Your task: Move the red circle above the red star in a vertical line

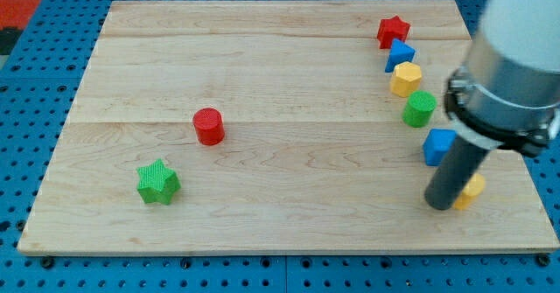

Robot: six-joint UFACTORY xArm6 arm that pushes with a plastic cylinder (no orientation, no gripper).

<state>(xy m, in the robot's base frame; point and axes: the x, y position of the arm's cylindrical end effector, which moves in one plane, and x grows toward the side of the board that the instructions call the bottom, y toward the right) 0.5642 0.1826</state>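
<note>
1. At the view's lower right, the tip (pixel 440 205) of the gripperless rod rests on the wooden board (pixel 289 66), touching a yellow block (pixel 473 189), holding nothing.
2. The red circle (pixel 209 126) lies left of centre, well apart.
3. The red star (pixel 393 31) sits top right, heading a line of blocks.

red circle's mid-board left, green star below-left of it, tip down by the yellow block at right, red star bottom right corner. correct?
Wrong on one point: the camera view shows the red star at the top right, not the bottom. The red circle, green star, my tip and yellow block are as stated.
</note>
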